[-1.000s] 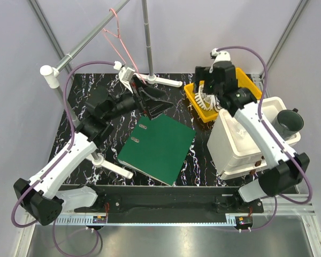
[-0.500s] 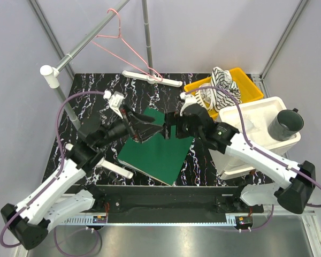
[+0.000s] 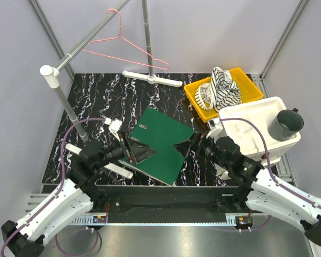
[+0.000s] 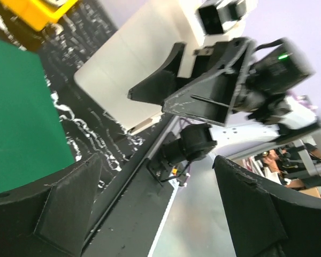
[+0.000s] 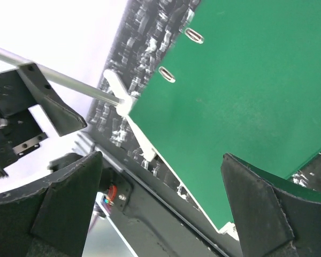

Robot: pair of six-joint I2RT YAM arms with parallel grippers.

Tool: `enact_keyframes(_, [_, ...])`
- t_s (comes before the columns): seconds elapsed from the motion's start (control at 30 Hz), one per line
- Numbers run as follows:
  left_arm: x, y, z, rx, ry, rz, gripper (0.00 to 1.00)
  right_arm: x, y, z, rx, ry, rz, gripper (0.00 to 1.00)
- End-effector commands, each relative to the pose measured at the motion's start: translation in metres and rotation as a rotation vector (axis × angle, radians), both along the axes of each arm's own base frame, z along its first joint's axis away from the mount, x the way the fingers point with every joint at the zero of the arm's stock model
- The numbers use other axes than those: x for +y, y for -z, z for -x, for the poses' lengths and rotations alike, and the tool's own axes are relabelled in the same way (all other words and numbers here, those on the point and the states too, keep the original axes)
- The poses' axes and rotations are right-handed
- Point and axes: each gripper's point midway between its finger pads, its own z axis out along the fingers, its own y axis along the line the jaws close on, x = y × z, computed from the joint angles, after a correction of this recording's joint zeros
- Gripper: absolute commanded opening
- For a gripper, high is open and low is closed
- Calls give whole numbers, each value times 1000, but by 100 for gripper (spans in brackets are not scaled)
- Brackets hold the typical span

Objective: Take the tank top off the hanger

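Observation:
The black and white striped tank top (image 3: 219, 91) lies bunched in the yellow bin (image 3: 252, 90) at the back right. The pink wire hanger (image 3: 125, 52) hangs bare from the grey rail (image 3: 91, 36) at the back left. My left gripper (image 3: 144, 153) is open and empty, high over the near left edge of the green binder (image 3: 161, 143). My right gripper (image 3: 186, 145) is open and empty by the binder's near right edge. The left wrist view shows my right gripper (image 4: 195, 88) facing it. The right wrist view shows the binder (image 5: 241, 96) between the open fingers.
A white box (image 3: 267, 120) with a grey cup (image 3: 286, 124) on it stands at the right. A vertical pole (image 3: 147, 37) with a white foot (image 3: 152, 78) stands at the back. A second white foot (image 3: 109, 166) lies near the left arm.
Both arms have pulled back toward the near edge, away from the hanger and the bin. The right gripper left the tank top in the bin. The hanger has swung round on the rail.

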Motion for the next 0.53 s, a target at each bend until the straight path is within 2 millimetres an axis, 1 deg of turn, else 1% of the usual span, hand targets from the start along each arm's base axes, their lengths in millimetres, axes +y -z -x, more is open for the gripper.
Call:
enact_keyframes(0.0, [5,-22,18,-50,35,87,92,-5,-56,11,-146,-10,-275,100])
enact_keyframes(0.03, [8,-25,22,-63,39,101,92,-8,-59,13,-160,-7,-292,100])
enact_keyframes(0.07, [9,-20,23,-58,38,101,92,-12,-64,16,-178,-6,-320,100])
enact_keyframes(0.13, [12,-21,28,-64,41,119,93,-14,-64,17,-189,-4,-337,100])
enact_keyframes(0.17, [12,-17,29,-60,40,118,93,-15,-66,19,-196,-6,-349,100])
enact_keyframes(0.37, [15,-10,34,-53,44,130,94,-10,-65,23,-196,-41,-376,100])
enact_keyframes(0.4, [15,-9,34,-51,46,134,94,-9,-70,26,-208,-57,-399,100])
enact_keyframes(0.47, [16,-11,40,-65,65,148,96,-3,-73,37,-212,-129,-423,100])
enact_keyframes(0.5, [16,-20,43,-94,80,181,97,-2,-85,44,-247,-164,-470,100])
